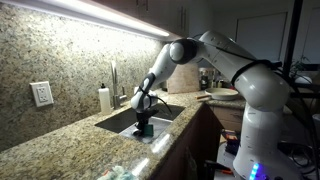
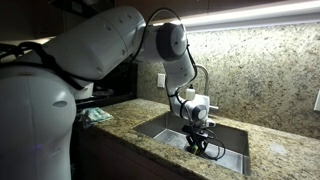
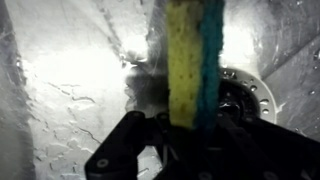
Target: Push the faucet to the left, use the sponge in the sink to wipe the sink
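Note:
In the wrist view my gripper (image 3: 190, 140) is shut on the sponge (image 3: 195, 60), a yellow pad with a teal-blue face, held on edge and reaching down to the wet steel floor of the sink (image 3: 70, 90), beside the round drain (image 3: 245, 95). In both exterior views the gripper (image 1: 144, 124) (image 2: 200, 141) hangs low inside the grey basin (image 1: 120, 122) (image 2: 160, 128) sunk in speckled granite. The slim silver faucet (image 1: 113, 80) stands behind the sink against the backsplash; in an exterior view the arm hides part of it.
A white soap dispenser bottle (image 1: 104, 98) stands next to the faucet. A wall outlet (image 1: 41, 94) sits on the granite backsplash. A crumpled teal cloth (image 2: 97, 116) lies on the counter beside the basin. The counter's front edge (image 1: 150, 150) runs close to the arm.

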### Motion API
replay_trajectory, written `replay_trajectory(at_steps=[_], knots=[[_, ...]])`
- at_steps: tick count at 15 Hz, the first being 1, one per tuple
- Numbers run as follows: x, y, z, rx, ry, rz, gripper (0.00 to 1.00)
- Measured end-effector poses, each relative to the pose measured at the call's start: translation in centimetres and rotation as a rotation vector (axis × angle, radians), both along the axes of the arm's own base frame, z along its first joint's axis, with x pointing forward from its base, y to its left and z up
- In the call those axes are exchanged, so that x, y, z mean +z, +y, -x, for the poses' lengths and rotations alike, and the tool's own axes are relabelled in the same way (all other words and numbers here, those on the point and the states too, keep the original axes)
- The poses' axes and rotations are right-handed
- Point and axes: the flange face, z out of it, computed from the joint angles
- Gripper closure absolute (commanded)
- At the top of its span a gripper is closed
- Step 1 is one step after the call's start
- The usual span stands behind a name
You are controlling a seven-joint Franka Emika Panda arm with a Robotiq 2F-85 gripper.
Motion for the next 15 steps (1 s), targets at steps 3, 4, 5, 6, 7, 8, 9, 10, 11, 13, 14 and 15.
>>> replay_trajectory(at_steps=[3, 4, 5, 6, 7, 8, 9, 10, 11, 13, 14, 15], knots=[[0.6, 1.9, -1.1, 0.029, -0.041, -0.046, 0.92], [0.9, 2.6, -1.5, 0.043, -0.058, -0.067, 0.92], [1.3, 3.2, -1.9, 0.055, -0.072, -0.088, 0.92], [1.6, 3.9, -2.2, 0.067, -0.086, -0.112, 0.92], [1.8, 4.5, -2.6, 0.08, -0.098, -0.135, 0.94], [2.0, 5.2, -2.9, 0.092, -0.107, -0.151, 0.66], [2.0, 5.5, -3.1, 0.095, -0.111, -0.158, 0.64], [1.8, 5.7, -3.2, 0.097, -0.11, -0.158, 0.6], [1.6, 5.5, -3.2, 0.097, -0.107, -0.152, 0.52], [1.4, 4.8, -3.2, 0.094, -0.102, -0.128, 0.39], [1.3, 4.3, -3.1, 0.09, -0.099, -0.114, 0.34], [1.3, 3.8, -3.1, 0.079, -0.096, -0.099, 0.28]])
